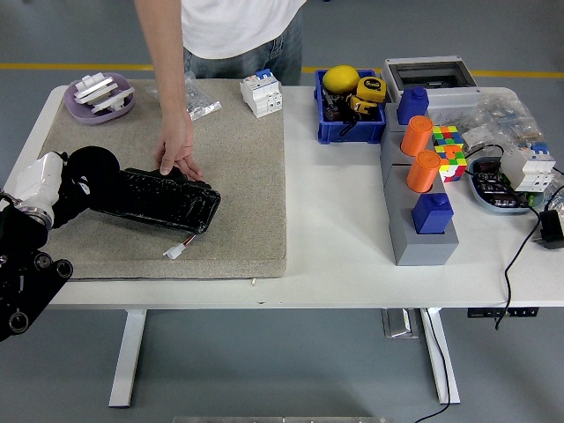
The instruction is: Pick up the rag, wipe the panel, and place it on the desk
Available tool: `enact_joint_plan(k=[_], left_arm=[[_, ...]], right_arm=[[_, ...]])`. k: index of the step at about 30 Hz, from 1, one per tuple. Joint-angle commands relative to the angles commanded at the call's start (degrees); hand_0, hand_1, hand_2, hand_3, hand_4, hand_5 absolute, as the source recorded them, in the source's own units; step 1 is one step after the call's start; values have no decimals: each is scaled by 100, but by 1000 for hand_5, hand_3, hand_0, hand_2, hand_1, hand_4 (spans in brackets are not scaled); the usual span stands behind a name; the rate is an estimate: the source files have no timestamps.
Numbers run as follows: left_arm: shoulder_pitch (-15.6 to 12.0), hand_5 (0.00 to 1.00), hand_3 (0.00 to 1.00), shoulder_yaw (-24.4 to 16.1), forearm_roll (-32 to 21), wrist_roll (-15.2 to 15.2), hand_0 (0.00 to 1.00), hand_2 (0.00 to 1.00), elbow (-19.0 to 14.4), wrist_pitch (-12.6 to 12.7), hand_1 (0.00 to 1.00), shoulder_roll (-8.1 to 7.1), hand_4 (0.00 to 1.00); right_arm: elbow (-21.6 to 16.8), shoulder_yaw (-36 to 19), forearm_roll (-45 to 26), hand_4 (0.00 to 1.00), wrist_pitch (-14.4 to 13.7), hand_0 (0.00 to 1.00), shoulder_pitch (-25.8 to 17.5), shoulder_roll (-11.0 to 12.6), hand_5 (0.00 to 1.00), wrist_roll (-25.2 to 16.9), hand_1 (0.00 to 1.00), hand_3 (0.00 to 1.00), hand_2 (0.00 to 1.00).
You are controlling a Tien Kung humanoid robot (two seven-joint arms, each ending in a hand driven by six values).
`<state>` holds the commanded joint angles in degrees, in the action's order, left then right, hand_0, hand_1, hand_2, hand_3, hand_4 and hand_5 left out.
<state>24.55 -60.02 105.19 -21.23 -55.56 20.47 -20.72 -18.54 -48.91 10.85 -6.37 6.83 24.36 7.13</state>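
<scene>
The left robot hand point(92, 176), white and holding a dark rag point(99, 169), rests at the left end of the black panel point(163, 200) on the beige mat point(238, 176). A person's hand point(179, 145) steadies the panel's far edge on the white desk point(335, 238).
</scene>
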Motion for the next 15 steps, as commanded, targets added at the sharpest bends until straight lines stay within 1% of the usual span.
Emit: enact_joint_plan(k=[5,6,9,11,15], left_arm=[[-51,2,490,49,-2,11,285,555,-72,37,497,23,143],[-82,2,492,66,33,-5,288,554,-155,37,497,31,158],[-153,2,492,108,107,-35,288,554,-417,40,497,52,158],[-191,2,492,177,182,-85,288,554,-664,30,497,71,158],[-212,2,493,383,236,-167,289,552,-1011,-8,496,101,162]], right_arm=[[0,4,0,910,-2,751,-2,-1,424,-2,622,559,617],[0,6,2,910,-2,751,-2,-3,424,-2,622,559,618],[-2,6,3,910,-1,751,-8,-3,424,-6,622,559,618],[4,5,-2,910,1,751,-10,-1,424,-5,622,559,618],[0,-4,5,911,-1,750,-1,7,424,-9,622,559,617]])
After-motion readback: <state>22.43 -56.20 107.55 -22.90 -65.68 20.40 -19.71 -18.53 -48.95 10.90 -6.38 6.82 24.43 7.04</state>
